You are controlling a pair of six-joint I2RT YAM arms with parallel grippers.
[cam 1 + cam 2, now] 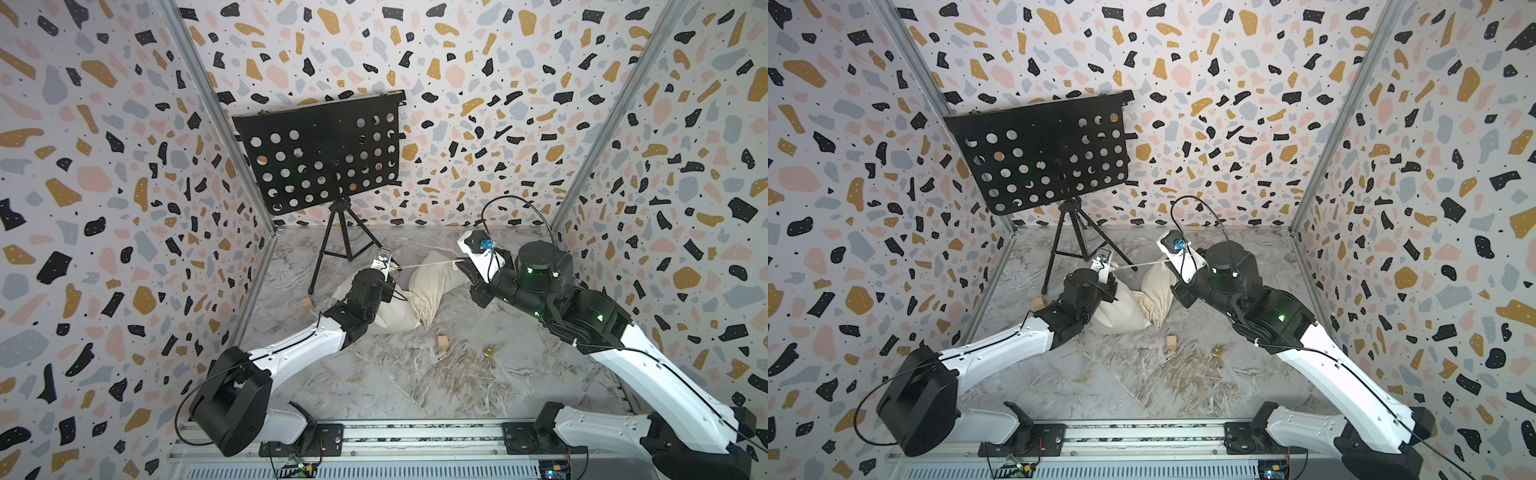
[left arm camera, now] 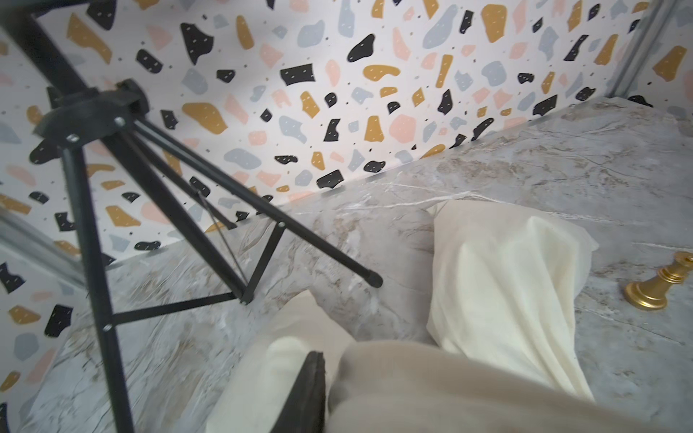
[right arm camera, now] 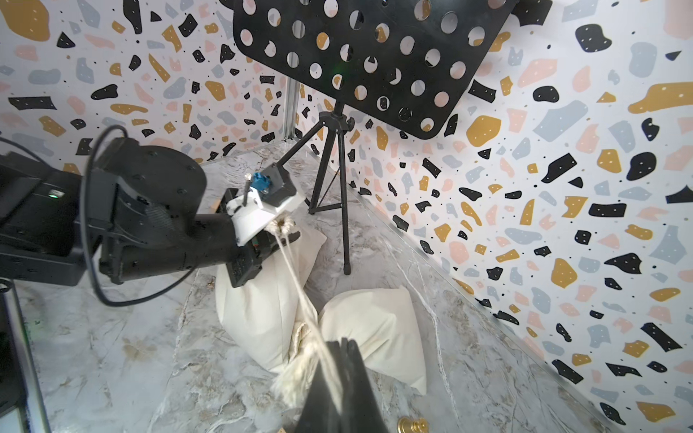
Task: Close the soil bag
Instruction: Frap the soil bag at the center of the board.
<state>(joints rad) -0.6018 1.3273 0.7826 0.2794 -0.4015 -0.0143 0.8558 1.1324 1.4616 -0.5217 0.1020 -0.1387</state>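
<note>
Cream soil bag [image 1: 432, 282], drawstring [image 1: 428, 263] taut

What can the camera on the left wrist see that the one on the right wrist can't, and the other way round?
Left wrist only: the gold piece nearly whole, not just its base. Right wrist only: the cord stretched taut from the left gripper to the right gripper, and the stand's perforated plate. Both: the cream bag, the tripod legs and the marble table.
</note>
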